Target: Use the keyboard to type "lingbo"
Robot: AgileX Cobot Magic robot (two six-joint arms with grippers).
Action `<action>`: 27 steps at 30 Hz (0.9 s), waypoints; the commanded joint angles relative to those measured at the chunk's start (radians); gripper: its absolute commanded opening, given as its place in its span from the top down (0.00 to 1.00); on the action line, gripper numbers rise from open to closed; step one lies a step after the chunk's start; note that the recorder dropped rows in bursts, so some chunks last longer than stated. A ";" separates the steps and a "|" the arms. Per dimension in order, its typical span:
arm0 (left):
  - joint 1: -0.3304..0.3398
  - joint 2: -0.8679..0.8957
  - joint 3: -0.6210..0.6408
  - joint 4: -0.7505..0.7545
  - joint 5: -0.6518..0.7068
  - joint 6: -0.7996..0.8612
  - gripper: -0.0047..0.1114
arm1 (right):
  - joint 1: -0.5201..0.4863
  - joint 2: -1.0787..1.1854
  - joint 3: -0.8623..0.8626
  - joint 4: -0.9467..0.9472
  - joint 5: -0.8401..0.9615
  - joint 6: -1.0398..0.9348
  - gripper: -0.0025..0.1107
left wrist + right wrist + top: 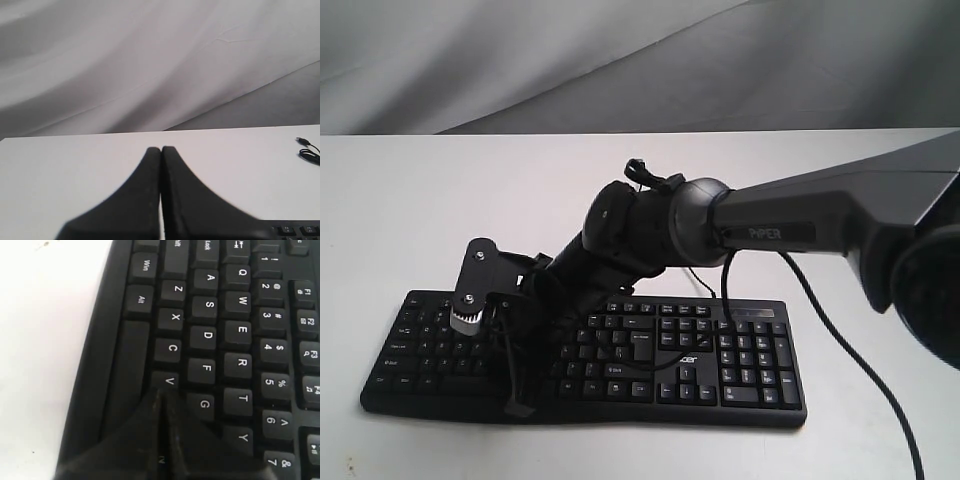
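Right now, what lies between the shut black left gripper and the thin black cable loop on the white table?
Nothing. The left wrist view shows only bare white table between the left gripper and the thin black cable.

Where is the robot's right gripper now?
In the right wrist view, the shut right gripper has its tip beside the V key and G key, on the keyboard's left half in the exterior view.

White table [410, 200], black keyboard [720, 360] on it, its cable [303, 141]
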 commanded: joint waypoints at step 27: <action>-0.007 -0.005 0.005 0.000 -0.010 -0.002 0.96 | -0.127 -0.136 0.187 0.066 -0.075 -0.053 0.98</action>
